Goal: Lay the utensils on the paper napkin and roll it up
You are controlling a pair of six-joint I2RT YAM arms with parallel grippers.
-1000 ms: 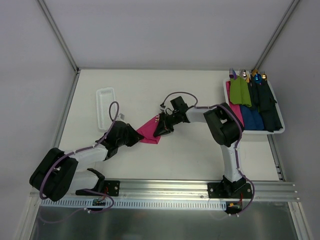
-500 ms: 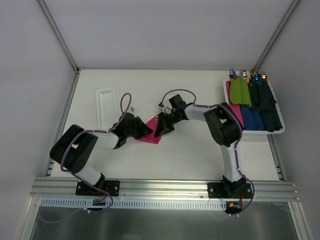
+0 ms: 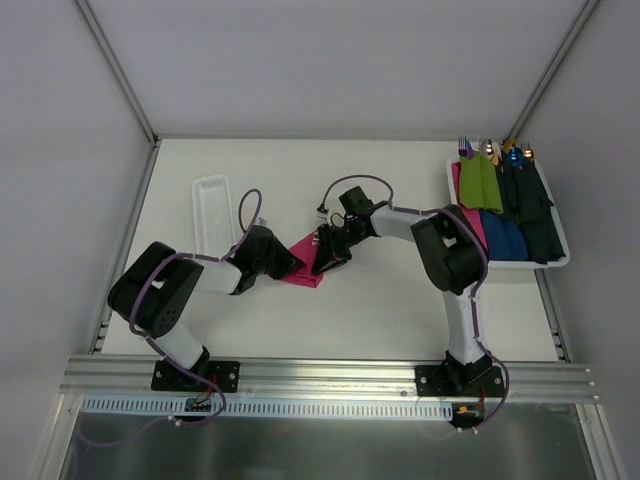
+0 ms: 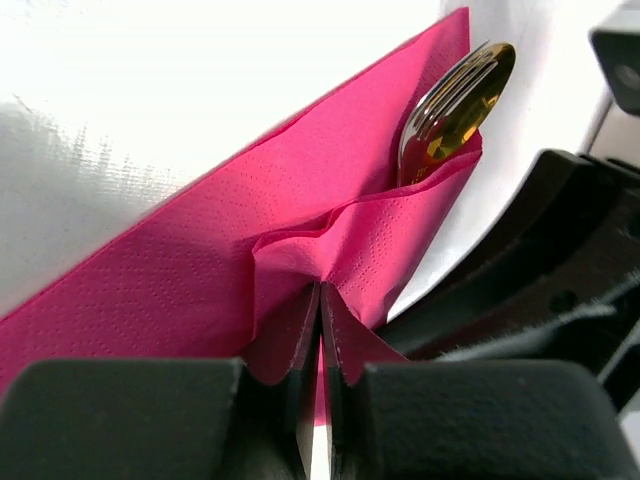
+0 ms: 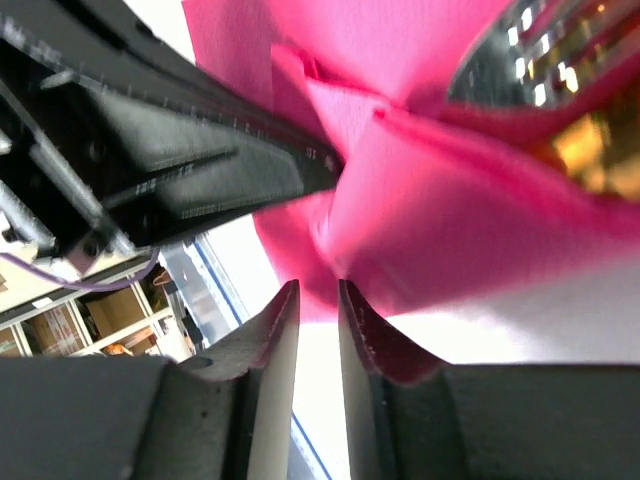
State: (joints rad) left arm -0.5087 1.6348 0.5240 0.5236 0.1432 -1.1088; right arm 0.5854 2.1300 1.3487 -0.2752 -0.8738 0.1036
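- Seen from above, two black and white robot arms reach in from the near edge of a pale table [image 3: 380,320] and meet near its middle
- Between them lies the paper napkin [image 3: 305,262], bright pink and partly folded; from above only a small wedge of it shows, the rest is covered by the two arm ends
- The left gripper [image 4: 320,300] has its jaws pressed together on a raised fold of the napkin, with pink paper caught in the thin slit between them
- The utensils [image 4: 455,95] are tucked inside the napkin; in the left wrist view only a shiny silver fork head and a gold spoon head poke out at the top corner, and the handles are hidden under the paper
- How many pieces are wrapped cannot be told
- The right gripper [image 5: 315,295] has its jaws a narrow gap apart, with a strip of bright table showing between them
- The napkin's lower edge hangs right at those fingertips; whether it touches them cannot be told
- In the right wrist view the gold metal is blurred and cut off at the top right corner, and the dark body of the left arm fills the upper left
- A long white tray [image 3: 211,215] lies well apart on the left of the table
- A bin [image 3: 558,258] at the right edge holds green and dark blue napkin rolls [image 3: 480,185]; the utensil tips sticking out of them are too small to make out
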